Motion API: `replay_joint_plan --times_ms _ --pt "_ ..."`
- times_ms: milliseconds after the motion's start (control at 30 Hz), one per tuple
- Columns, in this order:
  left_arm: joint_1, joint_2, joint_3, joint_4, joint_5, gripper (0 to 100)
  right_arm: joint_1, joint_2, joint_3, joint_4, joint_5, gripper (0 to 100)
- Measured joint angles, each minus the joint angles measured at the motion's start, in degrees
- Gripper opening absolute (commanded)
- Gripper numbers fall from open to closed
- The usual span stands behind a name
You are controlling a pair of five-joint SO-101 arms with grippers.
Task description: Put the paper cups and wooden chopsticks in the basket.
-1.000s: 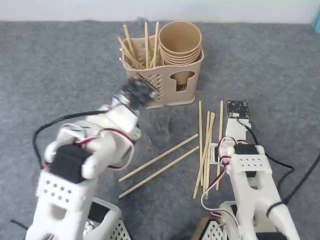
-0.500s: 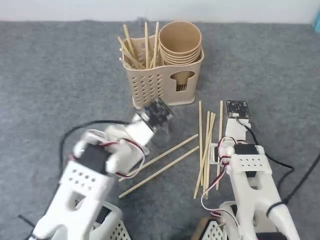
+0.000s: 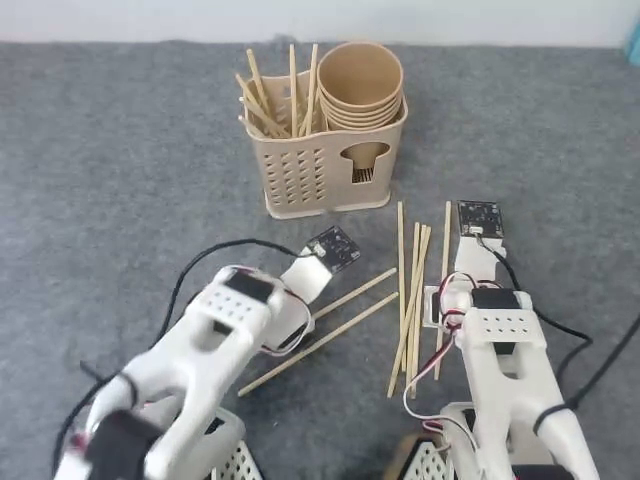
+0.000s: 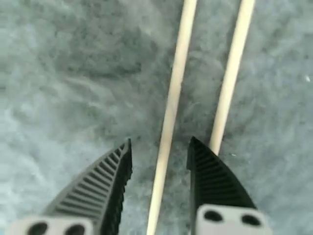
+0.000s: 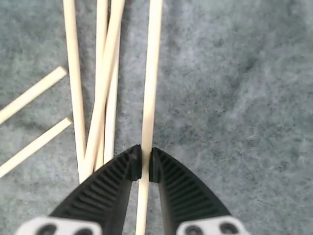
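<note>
**Ops:** What has the left gripper got?

**Me:** Nothing. My left gripper [image 4: 160, 142] stands apart, its black ribbed fingers [image 4: 110, 181] straddling one chopstick [image 4: 172, 98], a pale, round wooden rod lying flat on the carpet [image 3: 120, 160]. A second chopstick [image 4: 230, 83] runs alongside, just outside one finger. These are the two slanted sticks in the middle of the scene, near of the basket.

**Ops:** And the right?

**Me:** My right gripper [image 5: 145, 148] is pinched onto a single stick [image 5: 151, 73], with both jaws pressed against its sides. It is the rightmost one on the floor, pointing away toward the far side. Just left of it lies a loose bundle [image 5: 105, 83] of the same smooth rods, overlapping and fanned a little.

**Ops:** The basket?

**Me:** The basket [image 3: 310, 175] sits far centre, beige plastic with perforated walls and a keyhole cutout. Its right compartment holds the paper cups [image 3: 360, 80], brown and nested in one stack. Its left holds the upright chopsticks [image 3: 270, 95], leaning at mixed angles. The carpet is grey and fuzzy.

**Ops:** Any writing?

**Me:** The marks on the black camera board [image 3: 333, 248] are too small for me to read.
</note>
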Motion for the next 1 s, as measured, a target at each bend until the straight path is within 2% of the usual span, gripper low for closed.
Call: replay_joint_plan --times_ms 133,367,600,767,1000 --pt "0.97 6.86 -4.13 0.7 -0.09 0 0.0 0.0 0.0 0.0 0.0 0.8" --pt "8.0 9.58 -5.45 2.46 -0.09 1 0.0 0.0 0.0 0.0 0.0 0.8" --pt "13.54 9.93 -11.87 12.31 -0.09 1 -0.09 0.0 0.0 0.0 0.0 0.8" --pt "13.36 10.02 -21.36 22.42 -0.35 1 -0.09 0.0 0.0 0.0 0.0 0.8" --pt "4.22 7.47 -33.93 31.47 -1.32 1 -0.09 0.0 0.0 0.0 0.0 0.8"
